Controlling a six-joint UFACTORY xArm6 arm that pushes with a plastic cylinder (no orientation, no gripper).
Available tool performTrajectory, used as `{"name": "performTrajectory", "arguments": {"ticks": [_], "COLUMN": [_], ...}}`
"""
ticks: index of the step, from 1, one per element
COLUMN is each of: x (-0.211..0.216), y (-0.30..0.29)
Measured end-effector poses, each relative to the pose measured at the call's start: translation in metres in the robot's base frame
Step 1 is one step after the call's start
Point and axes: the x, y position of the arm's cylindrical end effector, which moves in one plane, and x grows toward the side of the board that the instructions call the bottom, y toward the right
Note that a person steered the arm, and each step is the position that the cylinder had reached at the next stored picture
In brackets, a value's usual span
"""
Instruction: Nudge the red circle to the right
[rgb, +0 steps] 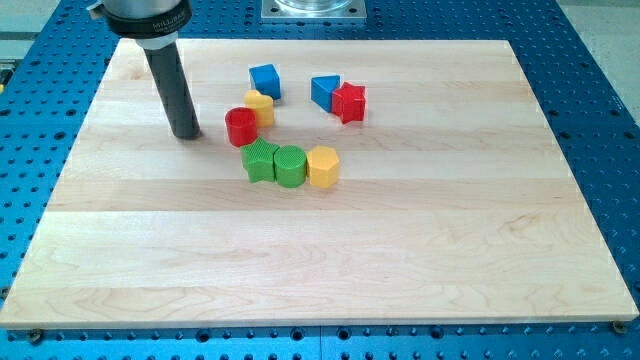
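Red circle (241, 127) sits just right of my tip (187, 134)

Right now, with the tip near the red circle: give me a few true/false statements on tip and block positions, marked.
1. My tip is at the view's left of the red circle, with a gap between them. True.
2. A yellow block sits right against the red circle. True.
3. The red star lies alone, far from any blue block. False: it is against a blue block.
4. The two green blocks are at opposite ends of the board. False: they sit side by side, with a yellow block at their right.
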Motion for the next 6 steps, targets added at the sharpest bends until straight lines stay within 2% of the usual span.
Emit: {"name": "performTrajectory", "arguments": {"ticks": [3, 6], "x": [-0.001, -0.001], "y": [0.05, 0.047]}}
